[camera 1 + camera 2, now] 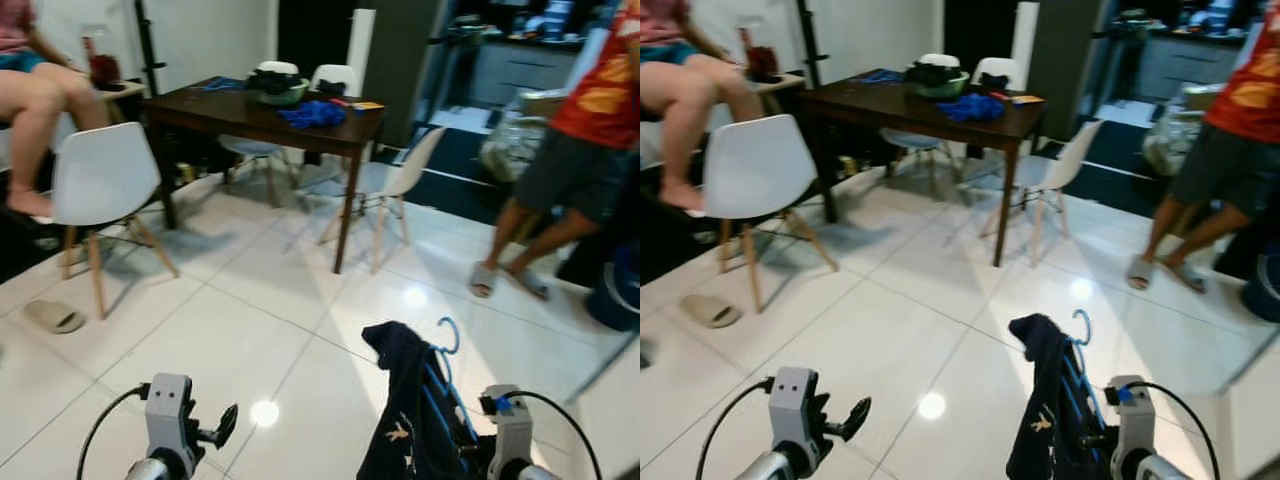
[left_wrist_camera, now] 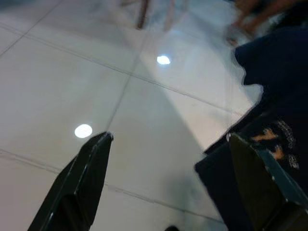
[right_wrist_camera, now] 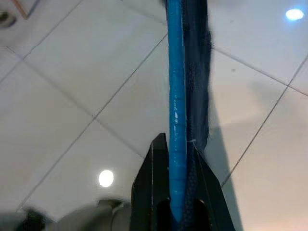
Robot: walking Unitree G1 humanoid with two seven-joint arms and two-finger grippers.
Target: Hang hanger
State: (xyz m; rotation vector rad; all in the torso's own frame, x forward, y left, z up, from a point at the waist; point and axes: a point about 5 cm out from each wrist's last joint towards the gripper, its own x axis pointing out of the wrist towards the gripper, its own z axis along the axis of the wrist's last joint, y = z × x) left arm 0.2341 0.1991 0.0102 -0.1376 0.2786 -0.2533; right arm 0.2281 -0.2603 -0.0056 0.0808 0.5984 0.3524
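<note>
Two end effectors ride low over the white tile floor point(image 1: 250, 310): my right end effector point(image 3: 175, 159) is clamped on a blue hanger point(image 3: 176, 96) draped with a dark garment point(image 1: 405, 420), held upright near my right side; my left end effector point(image 2: 168, 144) hangs spread wide, holding nothing. A dark worktop point(image 1: 240, 108) stands ahead.
</note>
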